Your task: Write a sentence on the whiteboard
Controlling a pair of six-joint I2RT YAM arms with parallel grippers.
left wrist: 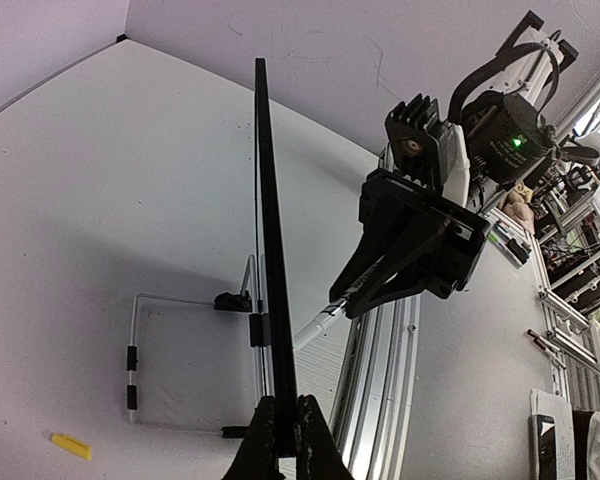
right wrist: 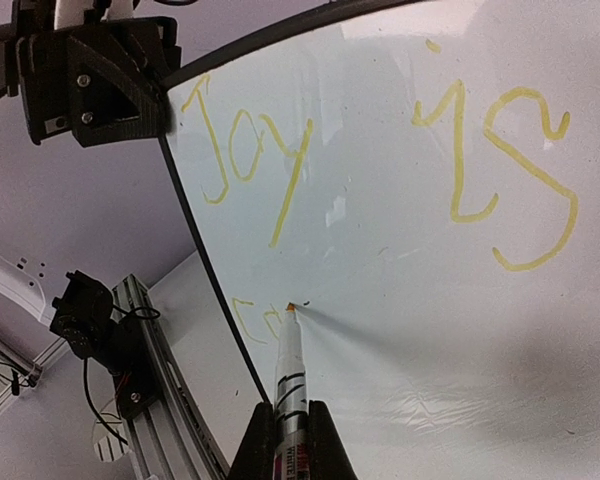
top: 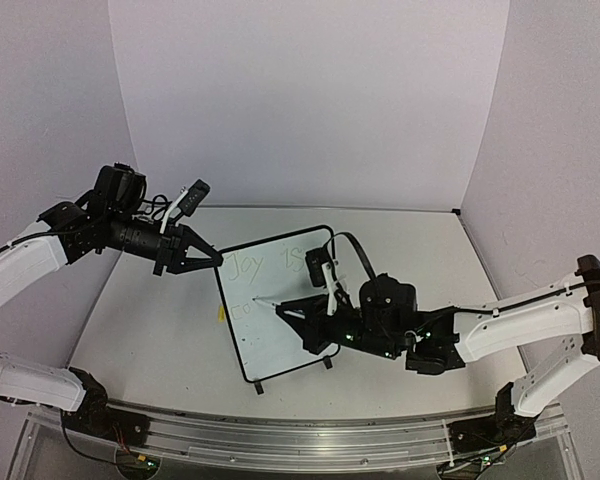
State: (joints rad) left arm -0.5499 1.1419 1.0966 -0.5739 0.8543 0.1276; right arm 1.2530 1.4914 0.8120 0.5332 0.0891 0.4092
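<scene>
The whiteboard stands upright mid-table, its black frame edge-on in the left wrist view. My left gripper is shut on the board's top left edge. Yellow handwriting, the sentence, reads "Joy is" on the top line, with the first strokes of a second line below. My right gripper is shut on a white marker. The marker's orange tip touches the board just right of those strokes.
A small yellow marker cap lies on the table left of the board. The board's wire stand spreads behind it. An aluminium rail runs along the near edge, and walls close off the back and sides.
</scene>
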